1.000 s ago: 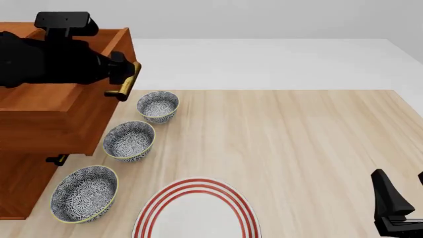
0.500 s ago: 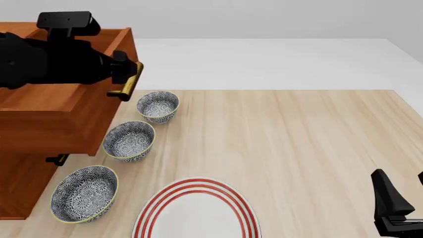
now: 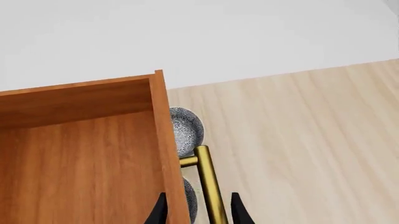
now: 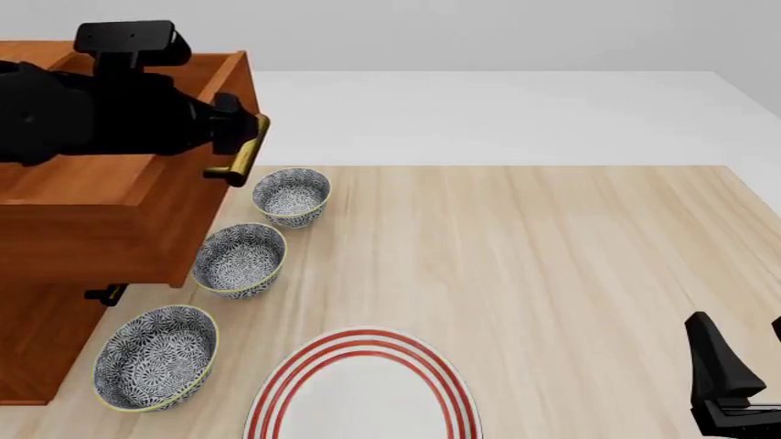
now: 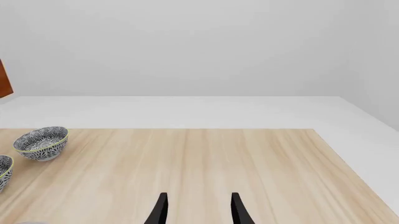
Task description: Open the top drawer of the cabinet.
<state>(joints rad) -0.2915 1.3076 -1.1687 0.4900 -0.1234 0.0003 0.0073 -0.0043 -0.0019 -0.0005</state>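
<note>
At the table's left edge, the top drawer (image 4: pixel 116 215) stands pulled out from the cabinet (image 4: pixel 37 343), overhanging the nearest patterned bowls (image 4: pixel 238 259). The left gripper (image 3: pixel 197 212) straddles the drawer's brass handle (image 4: pixel 244 151); its fingers are spread wide, with clear gaps on either side of the bar. Since a second ago, handle and drawer front have crept slightly rightward. The left wrist view alone shows the drawer's bare wooden floor. The right gripper (image 5: pixel 197 209) hangs above the table (image 4: pixel 550 274), fingers parted around nothing.
</note>
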